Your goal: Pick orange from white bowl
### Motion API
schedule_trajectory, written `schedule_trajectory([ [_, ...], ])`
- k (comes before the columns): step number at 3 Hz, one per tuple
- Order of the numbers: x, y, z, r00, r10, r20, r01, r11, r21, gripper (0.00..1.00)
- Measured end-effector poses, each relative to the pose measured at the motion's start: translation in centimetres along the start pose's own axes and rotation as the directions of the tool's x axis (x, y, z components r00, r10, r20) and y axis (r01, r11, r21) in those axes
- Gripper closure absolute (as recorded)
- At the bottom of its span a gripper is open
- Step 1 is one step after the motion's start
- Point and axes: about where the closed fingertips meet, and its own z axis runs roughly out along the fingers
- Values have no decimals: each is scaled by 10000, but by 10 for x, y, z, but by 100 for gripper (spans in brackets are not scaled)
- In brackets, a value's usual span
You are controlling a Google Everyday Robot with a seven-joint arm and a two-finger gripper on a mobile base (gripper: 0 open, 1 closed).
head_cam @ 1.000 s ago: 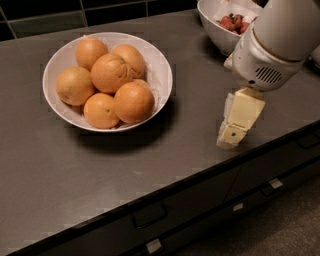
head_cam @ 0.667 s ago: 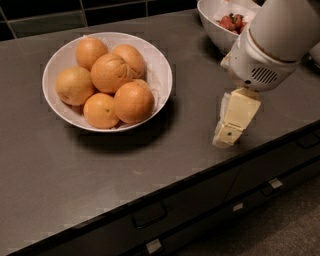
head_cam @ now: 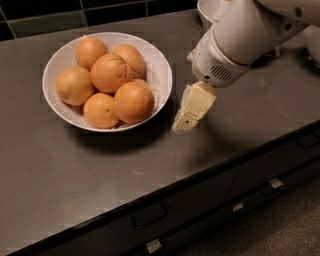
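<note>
The wide, shallow white bowl (head_cam: 159, 75) sits on the dark countertop at the upper left and holds several oranges. The large, round, smooth orange (head_cam: 133, 102) lies at the bowl's front right. A creased orange (head_cam: 111, 72) lies in the middle and a smaller orange with a dark speck (head_cam: 100, 110) at the front. My gripper (head_cam: 186, 120) hangs from the white arm (head_cam: 235, 42) just right of the bowl's rim, well above the counter, pointing down and to the left. It holds nothing and is apart from the bowl.
A second white bowl (head_cam: 204, 10) at the back right is mostly hidden behind the arm. The dark countertop (head_cam: 75, 170) ends at a front edge above drawers with handles (head_cam: 148, 215). Dark tiles run along the back wall.
My gripper has moved left and slightly back, from mid-counter to just beside the bowl's right rim. The bowl and the oranges have not moved.
</note>
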Motion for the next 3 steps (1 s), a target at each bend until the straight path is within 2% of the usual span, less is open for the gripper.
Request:
schedule_trajectory([
  [2,-5,2,1,9999,-24,136,24,10000,12,0],
  [3,-23,6,5,9966,169,807,-186,9996,209,0],
])
